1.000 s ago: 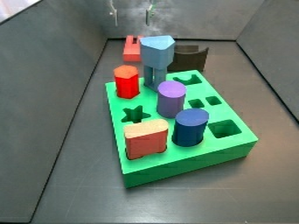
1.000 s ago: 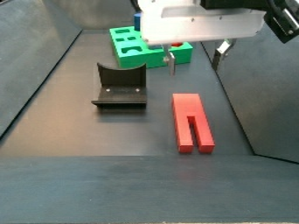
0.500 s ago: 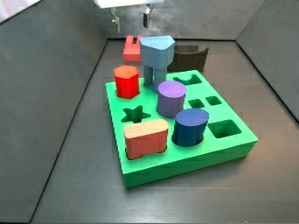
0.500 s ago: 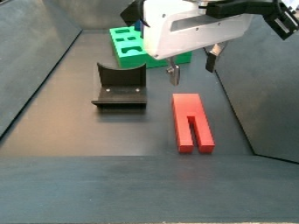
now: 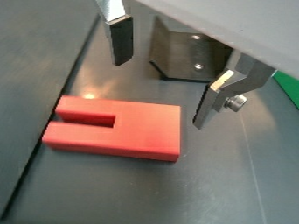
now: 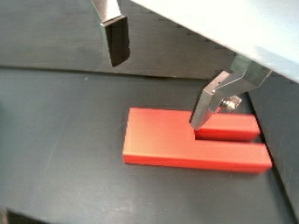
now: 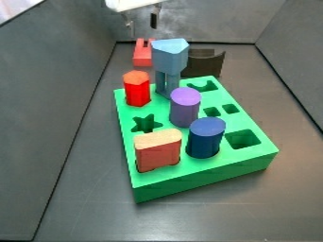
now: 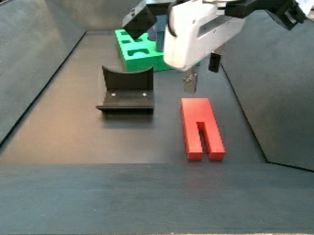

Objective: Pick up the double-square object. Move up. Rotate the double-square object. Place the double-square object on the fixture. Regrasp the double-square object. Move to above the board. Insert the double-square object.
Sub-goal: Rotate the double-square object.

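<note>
- Double-square object (image 8: 203, 128): I note it lying flat on the table (image 8: 73, 188) in the lower centre-right of a side view, apart from the fixture (image 8: 124, 92) to its left.
- Gripper (image 5: 162, 77): I see it hanging above the object's far end, jaws spread wide, empty.
- Relation: the object lies just below and toward the lower part of the frame from the gripper.
- Long axis: runs up the frame, toward the board (image 8: 142, 50); the straight slot opens away from the board.
</note>
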Motion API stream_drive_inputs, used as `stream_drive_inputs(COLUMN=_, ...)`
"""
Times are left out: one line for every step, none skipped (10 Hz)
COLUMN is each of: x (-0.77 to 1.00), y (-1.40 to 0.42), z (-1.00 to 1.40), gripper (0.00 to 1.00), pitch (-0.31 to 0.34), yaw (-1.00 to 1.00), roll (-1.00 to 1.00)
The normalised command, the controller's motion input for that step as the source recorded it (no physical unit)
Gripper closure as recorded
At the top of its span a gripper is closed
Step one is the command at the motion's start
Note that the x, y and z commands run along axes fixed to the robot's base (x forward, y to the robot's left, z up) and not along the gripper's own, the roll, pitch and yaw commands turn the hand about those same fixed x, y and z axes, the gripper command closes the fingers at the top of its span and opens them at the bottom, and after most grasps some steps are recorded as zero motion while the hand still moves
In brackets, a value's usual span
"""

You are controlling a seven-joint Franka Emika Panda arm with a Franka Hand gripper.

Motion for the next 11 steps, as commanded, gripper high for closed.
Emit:
stream_drive_inputs(x=0.04, y=0.0, z=-0.05, gripper=0.0, pitch=-0.003, yaw=1.0, roll=0.0)
stream_drive_inputs(x=0.04, y=0.0, z=-0.05, gripper=0.0, pitch=-0.003, yaw=1.0, roll=0.0)
stream_drive_inputs(x=0.04, y=0.0, z=-0.05, gripper=0.0, pitch=-0.003, yaw=1.0, roll=0.0)
stream_drive_inputs(x=0.04, y=0.0, z=-0.05, gripper=0.0, pitch=-0.003, yaw=1.0, roll=0.0)
stream_drive_inputs(x=0.04, y=0.0, z=-0.05, gripper=0.0, pitch=-0.003, yaw=1.0, roll=0.0)
stream_drive_inputs(x=0.04, y=0.0, z=-0.05, gripper=0.0, pitch=-0.004, yaw=1.0, roll=0.0)
stream_drive_inputs(x=0.04, y=0.0, z=-0.05, gripper=0.0, pitch=-0.004, yaw=1.0, roll=0.0)
stream_drive_inputs(x=0.04, y=0.0, z=-0.05, gripper=0.0, pitch=-0.004, yaw=1.0, roll=0.0)
stream_drive_inputs(x=0.04, y=0.0, z=-0.05, gripper=0.0, pitch=-0.004, yaw=1.0, roll=0.0)
stream_drive_inputs(x=0.04, y=0.0, z=-0.05, gripper=0.0, pitch=-0.004, yaw=1.0, roll=0.0)
stream_drive_inputs(x=0.04, y=0.0, z=-0.05, gripper=0.0, pitch=-0.004, yaw=1.0, roll=0.0)
